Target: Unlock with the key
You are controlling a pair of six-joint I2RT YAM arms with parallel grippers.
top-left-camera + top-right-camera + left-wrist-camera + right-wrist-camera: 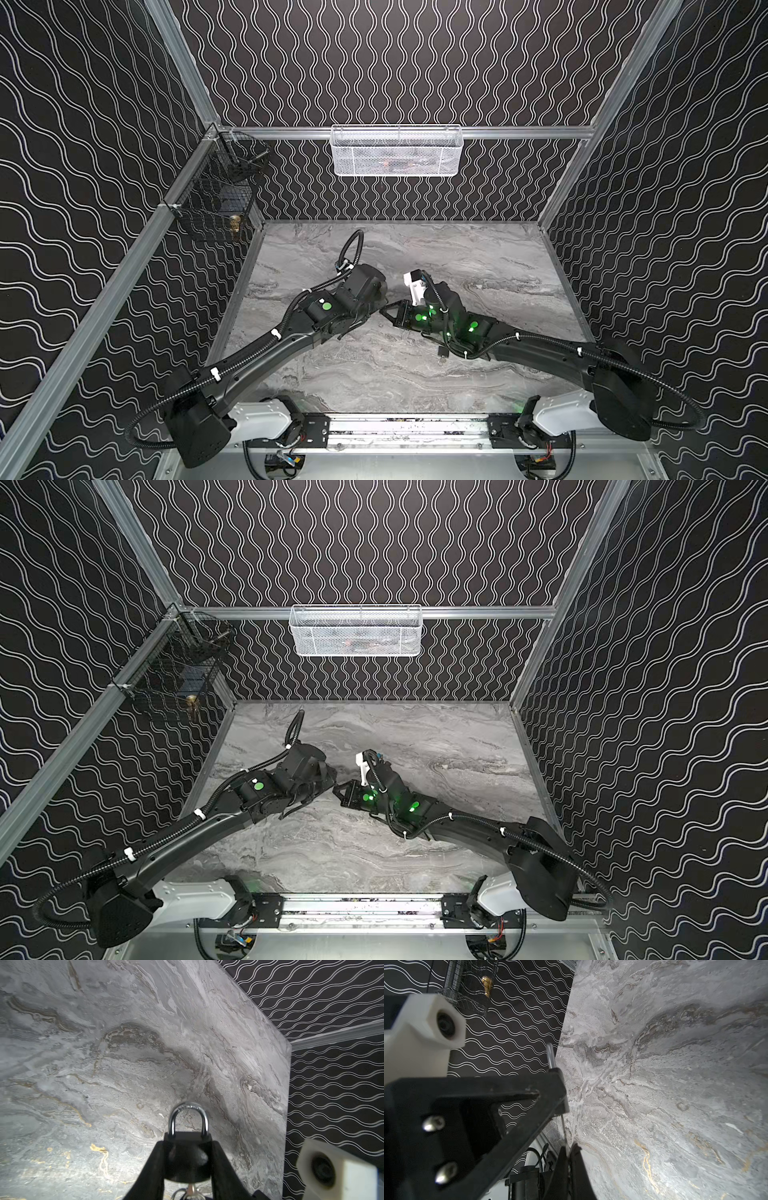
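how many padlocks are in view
1 for sure: the black padlock, clamped in the left gripper. A brass thing in the black wire basket might be another, too small to tell.

The padlock [186,1159] is sitting clamped between the fingers of the left gripper [188,1147]. Its black, rounded body is facing the left wrist camera. Its chrome shackle [188,1118] is pointing away from the gripper, with both legs seated in the body. The silver key [192,1189] is entering the keyway at the base of the body, and the closed right gripper [569,1148] is pinching its other end.
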